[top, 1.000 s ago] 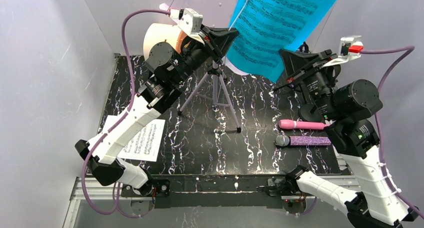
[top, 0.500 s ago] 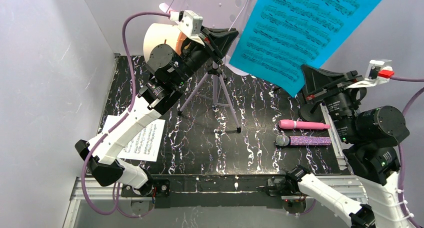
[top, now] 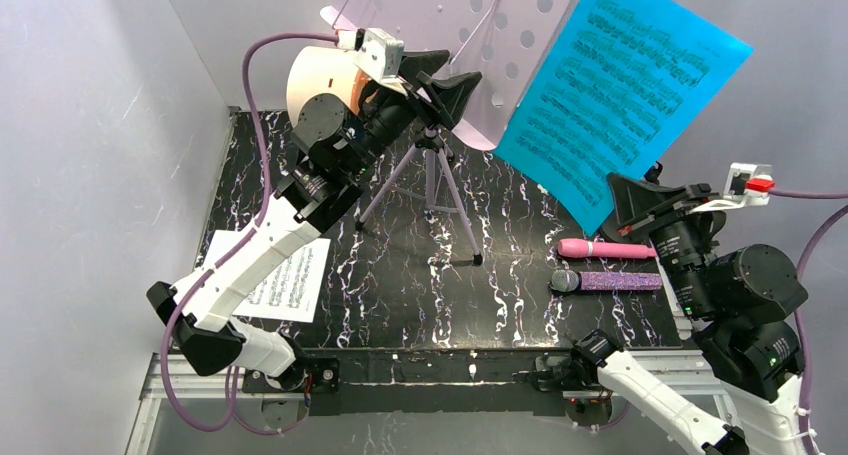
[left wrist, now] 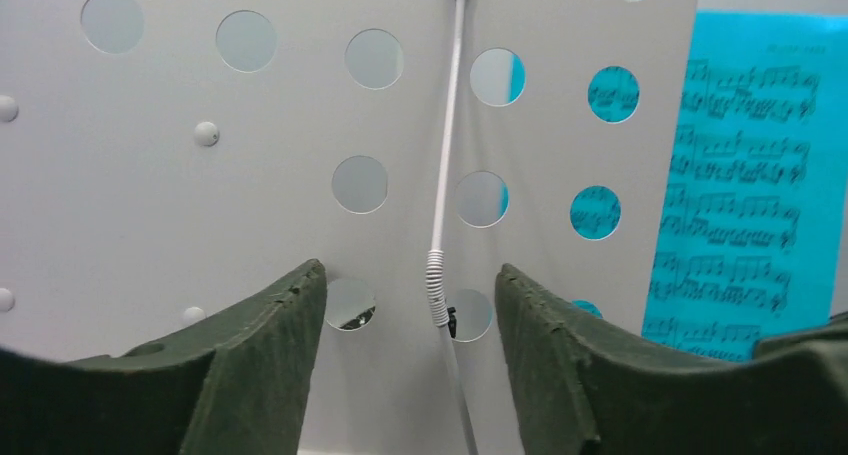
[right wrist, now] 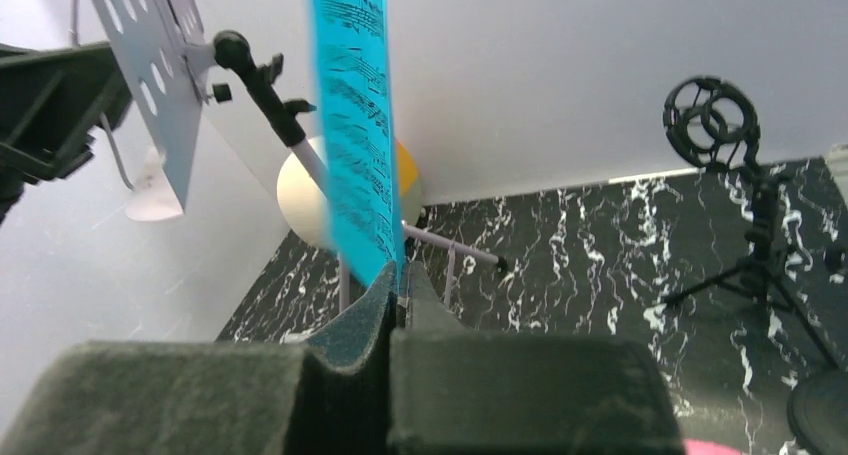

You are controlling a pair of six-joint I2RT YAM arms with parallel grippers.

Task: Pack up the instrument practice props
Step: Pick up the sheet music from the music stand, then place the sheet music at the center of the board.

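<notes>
The lilac perforated music rack (top: 440, 15) stands on its tripod legs (top: 432, 190) at the back of the table. My left gripper (top: 448, 78) is open at the rack's lower edge, with the panel's white wire arm (left wrist: 445, 175) between the parted fingers (left wrist: 410, 275). My right gripper (top: 618, 193) is shut on the bottom corner of the blue sheet-music page (top: 620, 85), which it holds upright to the right of the rack (right wrist: 355, 125). The pink microphone (top: 605, 248) and the glittery purple microphone (top: 610, 281) lie at the right. A white page (top: 285, 275) lies at the left.
The cream drum with the orange face (top: 320, 75) stands behind my left arm. In the right wrist view a thin black mic tripod (right wrist: 740, 225) stands at the back right. Grey walls close in the table on the left, back and right.
My left gripper has opened off the rack's white wire arm. My right gripper has carried the blue page to the right and nearer, off the rack.
</notes>
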